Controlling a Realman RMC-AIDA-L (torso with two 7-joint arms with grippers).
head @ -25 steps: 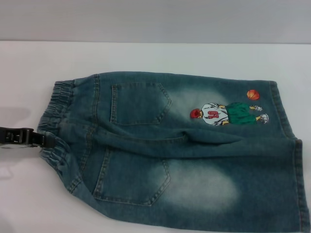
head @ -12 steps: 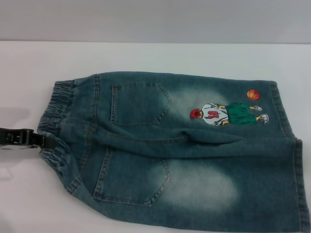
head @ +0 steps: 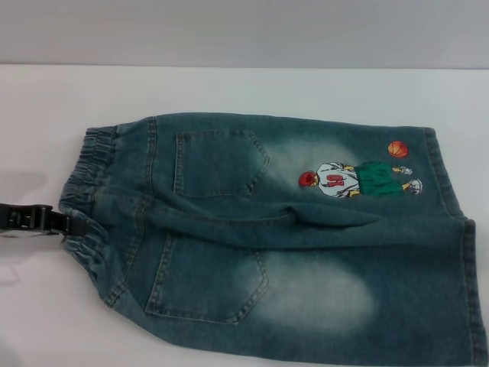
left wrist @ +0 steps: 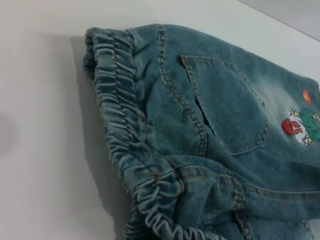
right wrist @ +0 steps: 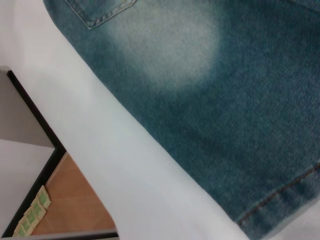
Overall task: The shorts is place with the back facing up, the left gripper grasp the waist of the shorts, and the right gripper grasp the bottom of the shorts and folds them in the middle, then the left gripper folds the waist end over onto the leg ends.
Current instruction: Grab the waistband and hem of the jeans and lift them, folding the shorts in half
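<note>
While the left gripper sits at the waist, black claw touching the gathered elastic, I cannot tell whether it has closed on denim or only rests against it. The shorts lie flat, back up, on the white table, leg ends toward the robot's right. The risk: a shallow bite on that ruffled band (thick, springy stuff) slipping free as it lifts. The right gripper is out of sight; nothing blocks the fold.

no readable text, embroidered figure on the shorts bears blurred red marks
</note>
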